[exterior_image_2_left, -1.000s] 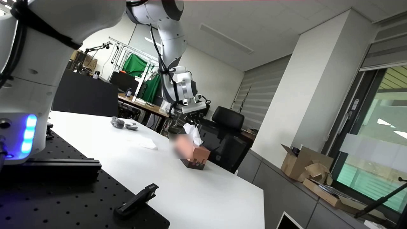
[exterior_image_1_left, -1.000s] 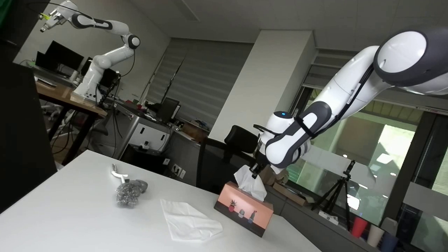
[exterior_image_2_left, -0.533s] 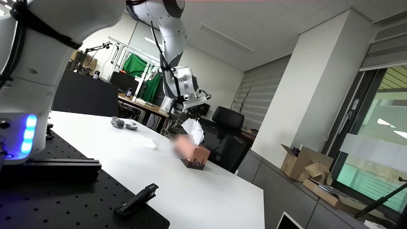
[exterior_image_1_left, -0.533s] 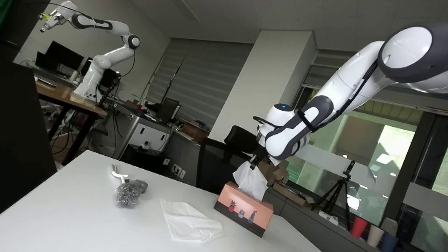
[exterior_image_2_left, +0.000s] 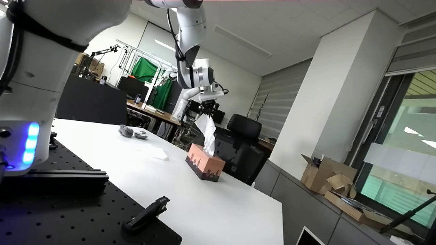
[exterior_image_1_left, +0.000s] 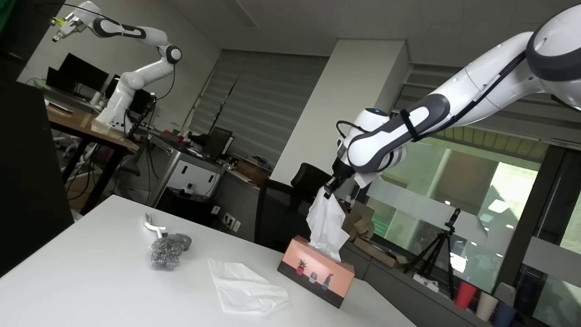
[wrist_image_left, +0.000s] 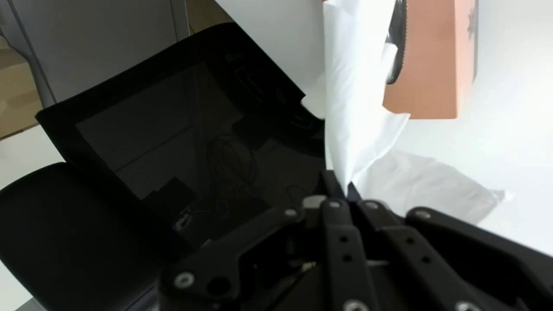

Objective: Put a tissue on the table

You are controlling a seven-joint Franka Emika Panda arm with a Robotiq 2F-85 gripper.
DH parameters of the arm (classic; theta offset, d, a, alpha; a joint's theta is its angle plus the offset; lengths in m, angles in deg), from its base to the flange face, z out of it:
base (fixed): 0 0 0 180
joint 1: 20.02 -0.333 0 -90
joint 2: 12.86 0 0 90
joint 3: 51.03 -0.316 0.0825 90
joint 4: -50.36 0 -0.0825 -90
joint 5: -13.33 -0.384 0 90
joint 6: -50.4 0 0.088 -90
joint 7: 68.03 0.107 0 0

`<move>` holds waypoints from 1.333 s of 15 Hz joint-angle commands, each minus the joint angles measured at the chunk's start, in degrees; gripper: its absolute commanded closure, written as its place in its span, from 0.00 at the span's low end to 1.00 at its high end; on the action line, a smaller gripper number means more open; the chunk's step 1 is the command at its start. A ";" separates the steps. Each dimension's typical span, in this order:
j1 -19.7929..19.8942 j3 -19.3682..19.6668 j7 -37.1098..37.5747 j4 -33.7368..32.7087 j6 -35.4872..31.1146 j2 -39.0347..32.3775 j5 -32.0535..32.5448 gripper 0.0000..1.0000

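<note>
My gripper [exterior_image_1_left: 330, 190] is shut on the top of a white tissue [exterior_image_1_left: 327, 222], above the tissue box [exterior_image_1_left: 316, 274]. The tissue is stretched upward and its lower end is still in the slot of the box. The box is salmon and dark with plant drawings, and stands near the edge of the white table [exterior_image_1_left: 104, 281]. It also shows in an exterior view [exterior_image_2_left: 205, 164]. In the wrist view, the fingertips [wrist_image_left: 343, 190] pinch the tissue [wrist_image_left: 356, 86]; the box [wrist_image_left: 432, 65] is beyond. Another white tissue [exterior_image_1_left: 247, 288] lies flat on the table beside the box.
A grey mesh scrubber [exterior_image_1_left: 165, 252] with a grey and white item lies farther along the table. A black chair [exterior_image_2_left: 244, 127] stands just past the table edge by the box. A black clamp [exterior_image_2_left: 146, 216] sits on the perforated base plate [exterior_image_2_left: 78, 221].
My gripper has risen, pulling the tissue higher out of the box, so more of it shows. The box and the flat tissue have not moved.
</note>
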 commanded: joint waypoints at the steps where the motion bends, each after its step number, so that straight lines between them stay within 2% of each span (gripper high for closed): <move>1: 6.20 -8.70 -7.26 -0.24 5.67 3.86 -2.59 1.00; 4: 10.48 -15.16 -14.60 -0.34 10.31 5.25 -7.27 1.00; 6: 14.18 -20.73 -22.37 -0.42 14.74 5.65 -13.06 1.00; 9: 17.71 -26.12 -33.17 -1.30 22.57 5.45 -21.74 1.00; 11: 18.95 -27.83 -39.20 -2.02 28.66 5.16 -26.76 1.00; 14: 18.94 -27.18 -44.87 -1.65 35.01 5.01 -30.64 1.00; 20: 18.99 -27.10 -55.45 2.99 38.85 3.63 -35.93 1.00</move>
